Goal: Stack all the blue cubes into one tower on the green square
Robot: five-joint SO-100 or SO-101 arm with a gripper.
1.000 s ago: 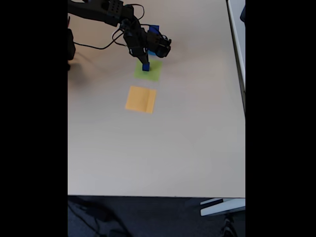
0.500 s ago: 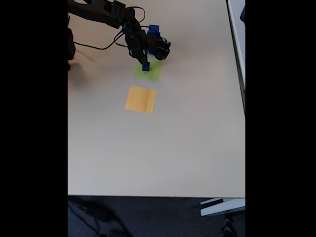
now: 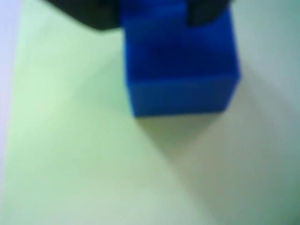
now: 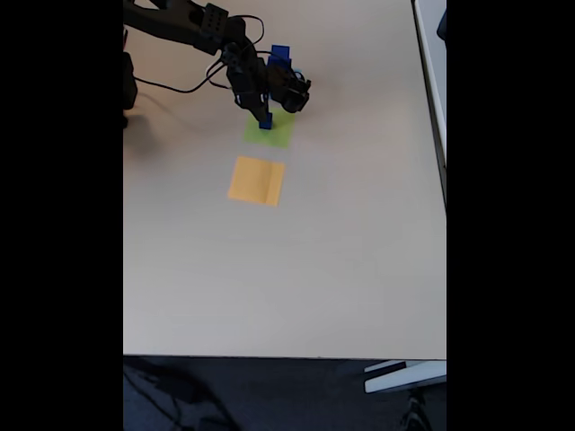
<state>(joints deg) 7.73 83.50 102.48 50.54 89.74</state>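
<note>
In the wrist view a dark blue cube [image 3: 180,65] sits between the two black fingers of my gripper [image 3: 154,14], which is shut on it. The cube is low over the lime-green square [image 3: 70,140], with its shadow right beside it. I cannot tell whether it touches the patch. The fixed view shows the gripper [image 4: 265,118] pointing down with the small blue cube [image 4: 266,125] at its tip, over the far-left part of the green square [image 4: 277,134]. A second blue cube [image 4: 280,55] stands behind the arm, partly hidden by it.
An orange square patch [image 4: 257,180] lies just in front of the green one. The arm [image 4: 193,22] reaches in from the top left, with a black cable [image 4: 171,86] looping beneath it. The table edge [image 4: 287,357] runs along the bottom.
The wrist has hardly moved. The held blue cube has stayed over the green square and sunk a touch lower.
</note>
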